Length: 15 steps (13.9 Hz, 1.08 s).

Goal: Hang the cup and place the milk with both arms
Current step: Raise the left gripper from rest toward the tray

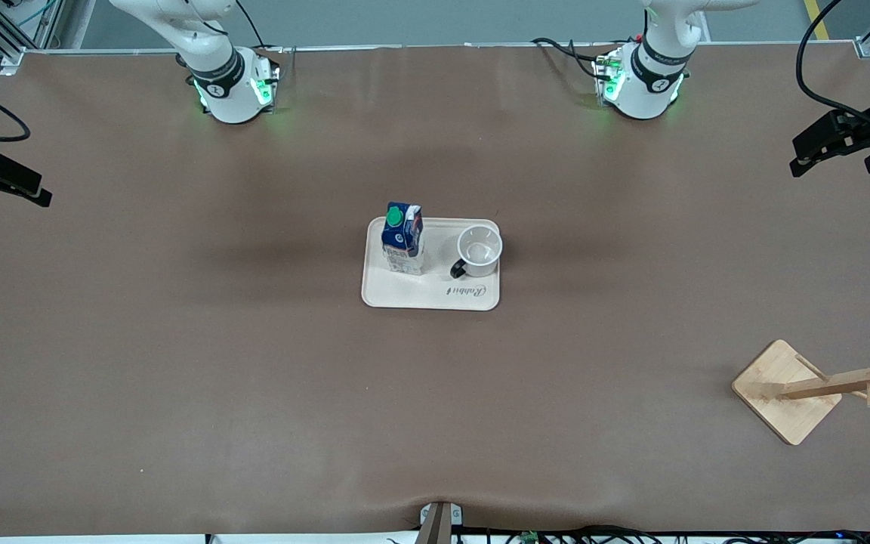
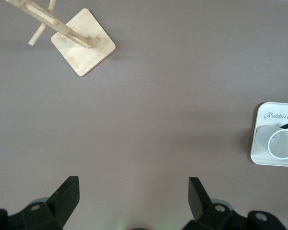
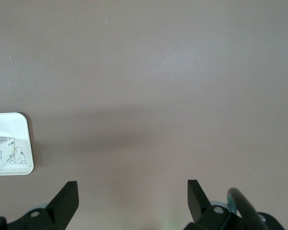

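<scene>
white cup (image 1: 479,250) beside milk (image 1: 402,238) on tray (image 1: 430,296), both grippers' fingers apart, well away

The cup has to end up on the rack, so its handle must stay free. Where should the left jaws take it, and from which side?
Probably by the rim, from above: the cup stands upright on the tray, mouth open. One finger inside, one outside, on the wall away from the handle, which points toward the front camera, and clear of the milk beside it.
</scene>
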Available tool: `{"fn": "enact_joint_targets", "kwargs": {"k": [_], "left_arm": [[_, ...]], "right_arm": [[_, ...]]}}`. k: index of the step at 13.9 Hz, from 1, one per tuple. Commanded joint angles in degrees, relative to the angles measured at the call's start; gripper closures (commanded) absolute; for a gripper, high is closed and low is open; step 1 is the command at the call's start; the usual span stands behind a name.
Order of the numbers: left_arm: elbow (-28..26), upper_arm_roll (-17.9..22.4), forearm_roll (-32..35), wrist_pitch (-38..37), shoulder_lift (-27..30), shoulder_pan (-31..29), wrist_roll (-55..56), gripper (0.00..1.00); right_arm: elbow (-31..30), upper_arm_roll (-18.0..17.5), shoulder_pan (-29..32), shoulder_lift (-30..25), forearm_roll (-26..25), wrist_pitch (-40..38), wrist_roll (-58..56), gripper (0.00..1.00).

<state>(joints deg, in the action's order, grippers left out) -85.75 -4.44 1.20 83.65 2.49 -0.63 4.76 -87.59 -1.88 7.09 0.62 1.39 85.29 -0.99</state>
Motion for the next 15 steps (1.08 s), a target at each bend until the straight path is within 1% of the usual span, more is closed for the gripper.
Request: {"fn": "enact_joint_targets", "kwargs": {"k": [1, 5, 6, 8, 9, 11, 15], "left_arm": [[0.2, -0.3, 1.4, -0.1, 0.1, 0.5, 0.1, 0.00], [0.5, -0.4, 1.4, -0.3, -0.1, 0.9, 0.2, 0.00], [0.4, -0.7, 1.8, -0.3, -0.3, 1.8, 0.2, 0.00], [0.3, -2.9, 5.0, -0.4, -1.2, 3.7, 0.8, 0.00], [0.0, -4.2, 5.1, -0.4, -1.7, 3.8, 0.6, 0.00], [-0.4, -5.9, 3.5, -0.5, -3.5, 4.1, 0.6, 0.00], [-0.9, -12.0, 2.5, 0.0, -8.0, 5.3, 3.4, 0.00]], "right_arm": [[0.2, -0.5, 1.0, 0.0, 0.9, -0.4, -0.5, 0.00], [0.2, -0.5, 1.4, 0.0, 0.9, -0.5, -0.6, 0.00], [0.2, -0.5, 1.5, 0.0, 0.9, -0.5, -0.6, 0.00], [0.2, -0.5, 1.6, 0.0, 1.0, -0.5, -0.7, 0.00], [0.2, -0.5, 1.7, 0.0, 1.0, -0.5, -0.7, 0.00], [0.2, -0.5, 1.8, 0.1, 1.1, -0.5, -0.7, 0.00], [0.2, -0.5, 1.8, 0.1, 1.7, -0.5, -0.7, 0.00]]}}
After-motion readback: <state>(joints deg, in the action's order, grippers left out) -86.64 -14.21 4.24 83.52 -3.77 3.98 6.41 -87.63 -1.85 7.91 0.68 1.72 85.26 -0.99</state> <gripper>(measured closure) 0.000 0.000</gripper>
